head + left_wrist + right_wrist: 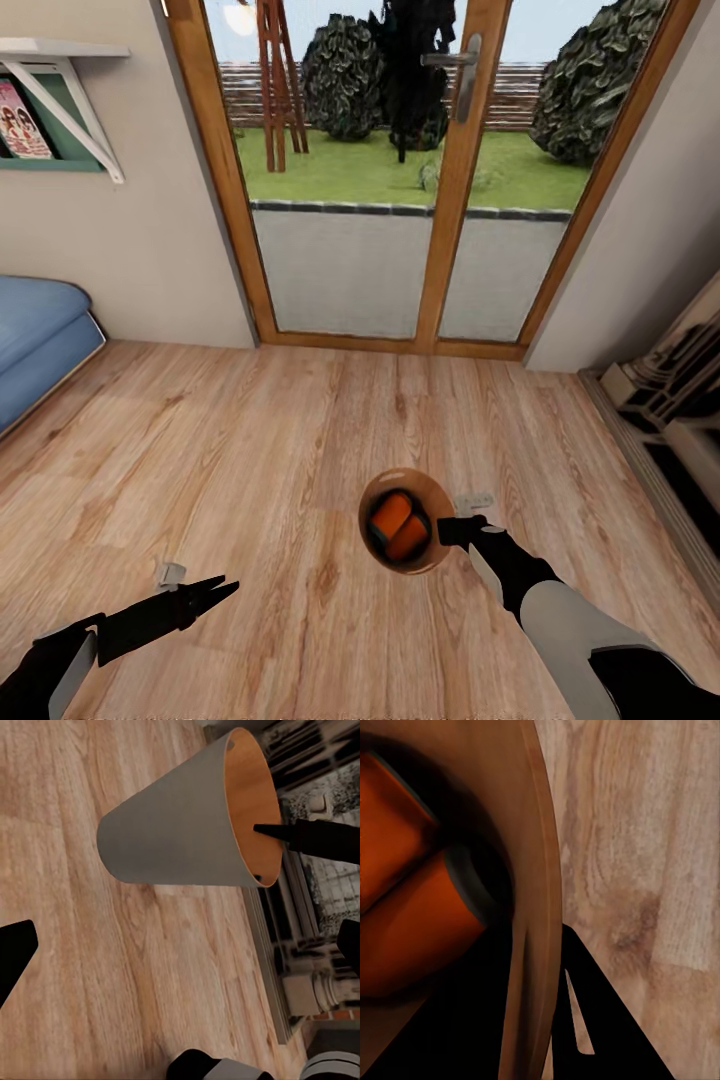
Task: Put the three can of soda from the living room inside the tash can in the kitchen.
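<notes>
The tash can [372, 528] hangs over the living room's plank floor [250, 450] near 5 o'clock in the head view, its rim pinched at 3 o'clock by the right gripper [452, 530], jaws clamped either side of the wall, with two orange cans of soda [398, 522] lying inside. It looks a light, stiff bucket that would tip under loose, rolling cans, so the rim grip should stay firm and level. The left wrist view adds its grey outside [172, 832], while the left gripper [205, 592] at 7 o'clock sits empty, fingers parted.
</notes>
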### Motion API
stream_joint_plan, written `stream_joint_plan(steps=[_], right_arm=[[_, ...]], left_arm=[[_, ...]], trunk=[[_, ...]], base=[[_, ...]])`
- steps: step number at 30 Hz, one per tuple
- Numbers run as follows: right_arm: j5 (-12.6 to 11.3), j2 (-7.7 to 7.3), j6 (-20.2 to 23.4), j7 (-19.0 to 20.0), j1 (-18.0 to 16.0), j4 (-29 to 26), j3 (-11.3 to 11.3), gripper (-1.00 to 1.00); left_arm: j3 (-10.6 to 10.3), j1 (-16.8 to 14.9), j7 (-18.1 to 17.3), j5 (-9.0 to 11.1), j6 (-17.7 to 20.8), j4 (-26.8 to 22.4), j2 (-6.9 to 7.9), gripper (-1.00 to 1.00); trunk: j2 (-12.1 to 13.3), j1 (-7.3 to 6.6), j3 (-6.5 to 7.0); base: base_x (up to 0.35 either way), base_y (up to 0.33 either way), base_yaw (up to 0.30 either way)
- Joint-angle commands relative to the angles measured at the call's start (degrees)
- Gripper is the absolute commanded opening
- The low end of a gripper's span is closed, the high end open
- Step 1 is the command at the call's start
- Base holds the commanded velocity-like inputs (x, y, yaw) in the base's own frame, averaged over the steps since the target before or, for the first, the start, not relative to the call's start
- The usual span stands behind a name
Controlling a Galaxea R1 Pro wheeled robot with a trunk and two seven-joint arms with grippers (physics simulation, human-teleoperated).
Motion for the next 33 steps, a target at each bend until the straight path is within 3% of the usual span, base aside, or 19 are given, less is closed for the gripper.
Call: stream_joint_plan(steps=[1, 7, 30, 33], right_arm=[[-0.3, 0.01, -0.3, 0.3, 0.0, -0.1, -0.2, -1.00], [-0.2, -0.04, -2.1, 0.3, 0.0, -0.1, -0.2, -1.00], [-0.2, 0.01, -2.5, 0.3, 0.0, -0.1, -0.2, -1.00], [-0.2, 0.01, -2.5, 0.3, 0.0, -0.1, -0.2, -1.00]], left_arm=[[0.0, 0.0, 0.0, 0.0, 0.0, 0.0, 0.00, 1.00], [0.0, 0.0, 0.0, 0.0, 0.0, 0.0, 0.00, 1.00], [-0.7, 0.0, 0.0, 0.0, 0.0, 0.0, 0.00, 1.00], [-0.7, 0.0, 0.0, 0.0, 0.0, 0.0, 0.00, 1.00]], trunk=[[0.0, -0.01, -0.09], [0.0, -0.01, -0.65], [0.0, -0.01, -1.87], [-1.2, 0.65, -2.45]], base=[[0.000, 0.000, 0.000], [0.000, 0.000, 0.000], [0.000, 0.000, 0.000], [0.000, 0.000, 0.000]])
